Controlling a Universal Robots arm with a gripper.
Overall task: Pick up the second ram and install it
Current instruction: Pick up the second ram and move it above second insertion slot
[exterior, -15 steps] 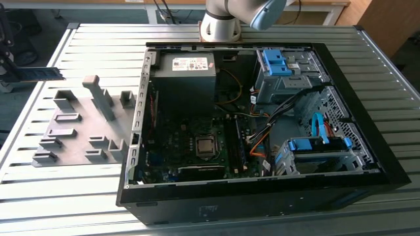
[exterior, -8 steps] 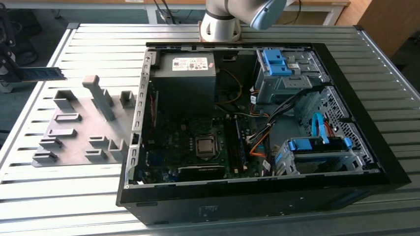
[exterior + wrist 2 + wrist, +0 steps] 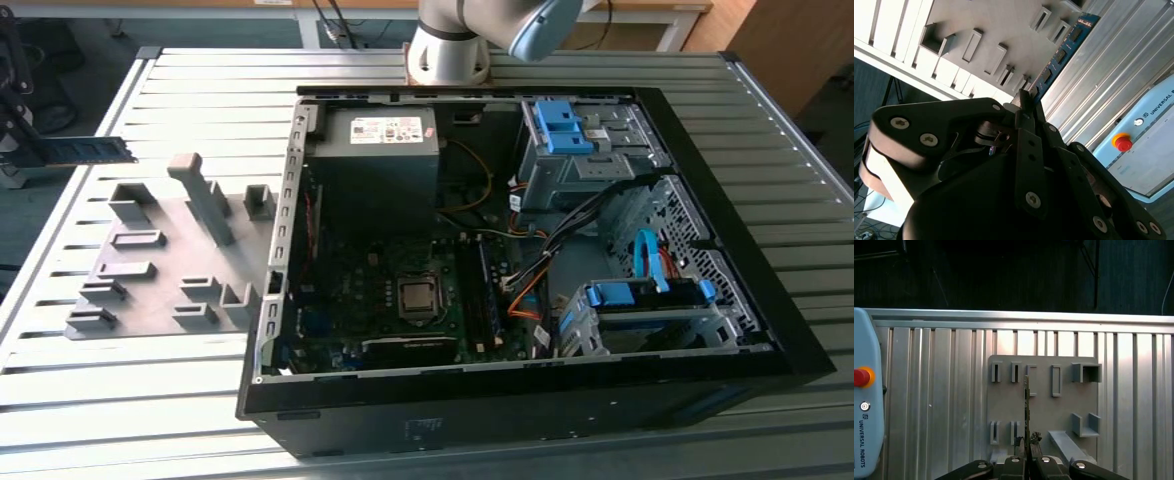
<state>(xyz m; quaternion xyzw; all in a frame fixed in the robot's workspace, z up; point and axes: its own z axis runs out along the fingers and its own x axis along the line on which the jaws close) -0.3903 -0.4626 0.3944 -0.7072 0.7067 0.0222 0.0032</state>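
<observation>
The claw [image 3: 1026, 100] is clamping one end of the second ram [image 3: 1060, 54], its fingers closing tight on the board. The blue-green stick is jutting out past them, hanging in the air above the grey fixture plate [image 3: 1004, 30] and touching none of its slots. In the exterior view it is hovering over the plate's side away from the open computer case [image 3: 534, 415], which is sitting just beside the plate on the ribbed tabletop [image 3: 134, 400].

ribbed metal table [image 3: 200, 70]; matt grey plastic fixture [image 3: 167, 265]; circuit-board second ram [image 3: 1060, 54]
</observation>
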